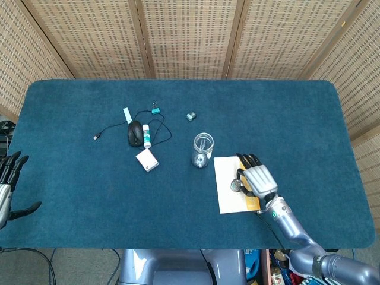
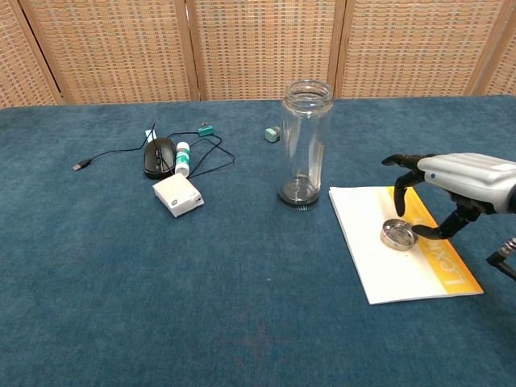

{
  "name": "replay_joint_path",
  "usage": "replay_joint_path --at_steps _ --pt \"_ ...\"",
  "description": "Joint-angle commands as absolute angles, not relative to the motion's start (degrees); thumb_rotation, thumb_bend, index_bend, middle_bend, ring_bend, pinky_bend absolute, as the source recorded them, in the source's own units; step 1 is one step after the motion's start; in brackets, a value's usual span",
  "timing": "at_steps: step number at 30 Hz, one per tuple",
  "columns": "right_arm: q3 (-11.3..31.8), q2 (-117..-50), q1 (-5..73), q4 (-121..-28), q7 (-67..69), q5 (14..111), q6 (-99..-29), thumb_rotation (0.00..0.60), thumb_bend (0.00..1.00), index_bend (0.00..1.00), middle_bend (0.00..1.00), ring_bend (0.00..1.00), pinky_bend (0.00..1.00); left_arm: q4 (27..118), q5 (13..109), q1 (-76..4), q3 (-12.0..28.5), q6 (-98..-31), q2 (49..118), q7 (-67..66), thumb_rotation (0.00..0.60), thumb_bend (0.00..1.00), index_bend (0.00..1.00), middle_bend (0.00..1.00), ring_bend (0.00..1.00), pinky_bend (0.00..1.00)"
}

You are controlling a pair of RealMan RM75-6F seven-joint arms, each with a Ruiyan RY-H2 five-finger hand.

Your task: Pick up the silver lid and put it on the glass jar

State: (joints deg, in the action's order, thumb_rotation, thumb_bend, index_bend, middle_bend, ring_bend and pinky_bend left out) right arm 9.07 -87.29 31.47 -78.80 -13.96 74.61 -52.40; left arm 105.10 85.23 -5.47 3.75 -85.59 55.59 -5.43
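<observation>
The small silver lid (image 1: 236,185) (image 2: 398,235) lies on a white and yellow booklet (image 1: 227,200) (image 2: 385,272). The open glass jar (image 1: 202,149) (image 2: 306,145) stands upright just left of the booklet's far corner. My right hand (image 1: 256,180) (image 2: 456,179) hovers low over the lid's right side, fingers spread, with the fingers above the lid and the thumb next to its right rim. It holds nothing. My left hand (image 1: 7,185) stays at the table's left edge with its fingers apart, seen only in the head view.
A black mouse (image 1: 135,133) (image 2: 159,156) with its cable, a small tube (image 2: 182,157), a white box (image 1: 147,160) (image 2: 177,195), a teal clip (image 2: 206,129) and a small grey piece (image 1: 190,116) (image 2: 272,134) lie left of the jar and behind it.
</observation>
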Motion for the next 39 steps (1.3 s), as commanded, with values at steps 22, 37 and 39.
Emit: replay_joint_path --at_steps 22,37,39 --pt "7.8 -89.2 32.8 -76.8 -13.2 73.1 -52.4 0.6 0.56 0.6 0.0 0.0 0.0 104.7 84.7 -6.0 3.8 -84.8 56.0 -6.1 0.6 0.05 0.0 0.0 0.0 0.0" --pt "7.0 -87.5 32.5 -78.3 -11.4 75.0 -55.2 0.6 0.6 0.64 0.01 0.0 0.0 104.6 84.4 -6.2 3.7 -84.5 56.0 -5.9 0.6 0.05 0.0 0.0 0.0 0.0" --pt "6.9 -85.6 31.9 -80.2 -10.6 76.1 -56.6 0.6 0.61 0.64 0.01 0.0 0.0 104.6 84.2 -6.2 3.8 -84.3 56.0 -5.8 0.6 0.05 0.0 0.0 0.0 0.0"
